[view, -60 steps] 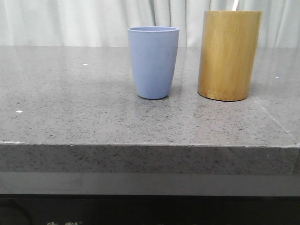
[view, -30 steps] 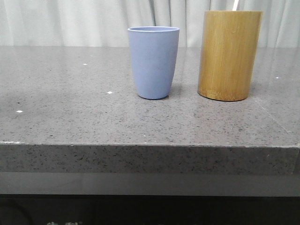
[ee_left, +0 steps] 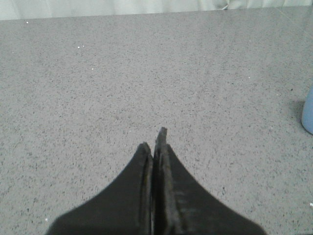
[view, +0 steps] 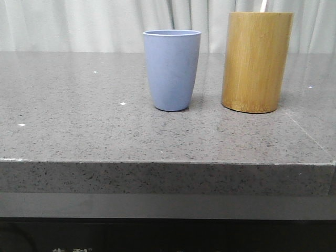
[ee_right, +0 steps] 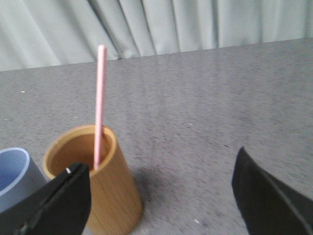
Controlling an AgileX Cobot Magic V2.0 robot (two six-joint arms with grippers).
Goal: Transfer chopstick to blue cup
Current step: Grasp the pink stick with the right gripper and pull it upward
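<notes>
A pale pink chopstick (ee_right: 100,105) stands in the yellow-brown bamboo cylinder (ee_right: 100,188); in the front view only its tip (view: 263,5) shows above the cylinder (view: 256,62). The blue cup (view: 171,69) stands upright left of the cylinder; its rim shows in the right wrist view (ee_right: 14,169) and its edge in the left wrist view (ee_left: 308,113). My right gripper (ee_right: 161,188) is open and empty, above and beside the cylinder. My left gripper (ee_left: 155,139) is shut and empty over bare counter, away from the cup. Neither gripper shows in the front view.
The grey speckled stone counter (view: 79,105) carries both vessels and ends in a front edge (view: 157,163). A pale curtain (view: 79,23) hangs behind it.
</notes>
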